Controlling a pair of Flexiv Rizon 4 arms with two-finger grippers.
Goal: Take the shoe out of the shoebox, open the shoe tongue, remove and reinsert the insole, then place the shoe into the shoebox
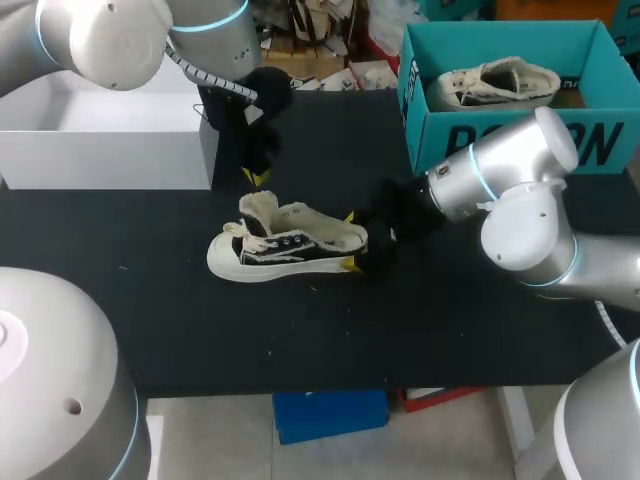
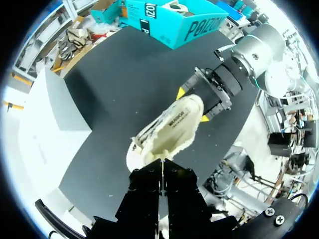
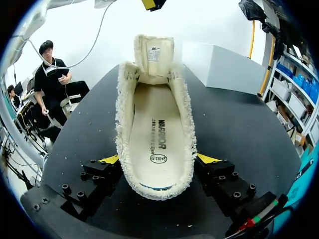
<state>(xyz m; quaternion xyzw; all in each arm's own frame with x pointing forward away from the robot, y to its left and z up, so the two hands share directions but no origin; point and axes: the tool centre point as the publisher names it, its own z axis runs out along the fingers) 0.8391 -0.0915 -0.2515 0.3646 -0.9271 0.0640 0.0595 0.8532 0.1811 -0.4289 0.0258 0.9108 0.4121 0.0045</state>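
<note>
A black-and-white canvas shoe (image 1: 285, 245) lies on its sole on the black table (image 1: 300, 330), toe towards my left. My right gripper (image 1: 349, 240) is shut on its heel, one yellow tip on each side. In the right wrist view the cream insole (image 3: 154, 134) lies flat inside the shoe. Its tongue (image 3: 154, 52) stands pulled up at the far end. My left gripper (image 1: 258, 178) hangs shut just above the tongue, holding nothing. The left wrist view looks down past those shut fingers (image 2: 162, 172) onto the shoe (image 2: 172, 132) and the right gripper (image 2: 193, 105).
The teal shoebox (image 1: 510, 135) stands open at the back right with a second shoe (image 1: 495, 82) inside. A white box (image 1: 100, 140) sits at the back left. Bare black table lies in front of the shoe.
</note>
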